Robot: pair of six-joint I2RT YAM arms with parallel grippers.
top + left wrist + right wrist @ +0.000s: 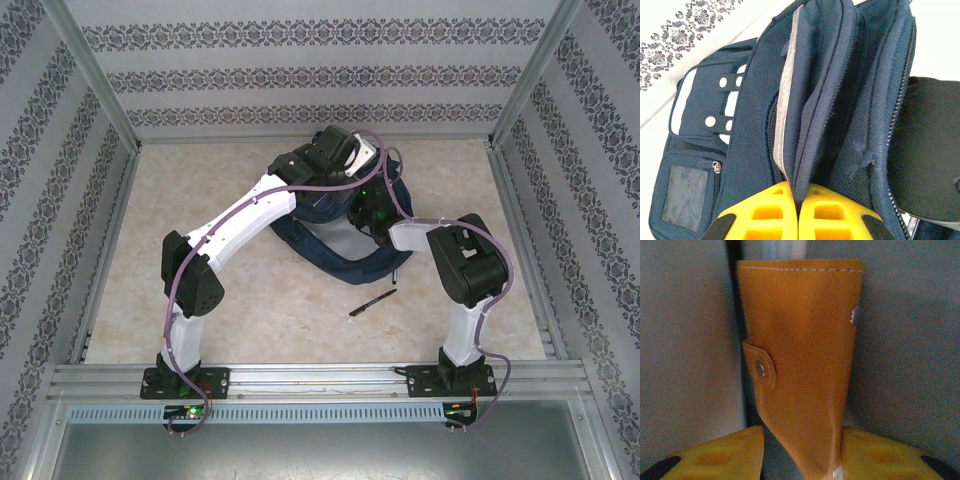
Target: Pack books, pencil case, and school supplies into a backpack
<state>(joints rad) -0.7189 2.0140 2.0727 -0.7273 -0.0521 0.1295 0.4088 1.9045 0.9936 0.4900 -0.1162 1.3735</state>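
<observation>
Rail (320, 375) — pen (372, 304) on beige table (200, 190), patterned walls (300, 70).

Overhead view: bright, even light; soft shadows on the table (250, 300). Right wrist view: dim, grainy, orange pencil case slightly blurred.

The pencil case fills only part of the backpack (840, 100) compartment; table (270, 325) near the pen (372, 304) is free.

The worktop (250, 330) shows pale, marbled beige. Wallpaper panels (300, 70) with dark floral bands close off its far, left and right edges, silver posts (92, 72) rise at the far corners, and a metal rail (320, 378) runs along the near edge.
</observation>
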